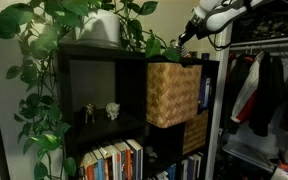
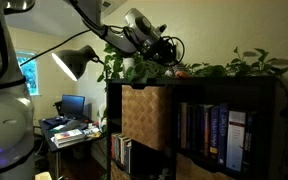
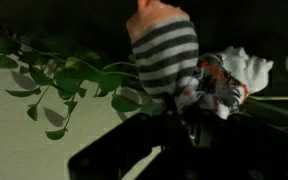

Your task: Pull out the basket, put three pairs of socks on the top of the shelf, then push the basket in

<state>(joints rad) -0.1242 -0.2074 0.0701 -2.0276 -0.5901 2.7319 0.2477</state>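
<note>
Pincer (image 3: 179,122) over shelf (image 2: 199,85) top, closed on striped socks (image 3: 169,55) right at its tips

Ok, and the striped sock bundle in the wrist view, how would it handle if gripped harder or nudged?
The striped sock bundle looks like soft knit, so it would probably squash and flop rather than hold shape. Likely light for its bulk, not fragile. Its rounded form might roll against the patterned socks beside it.
</note>
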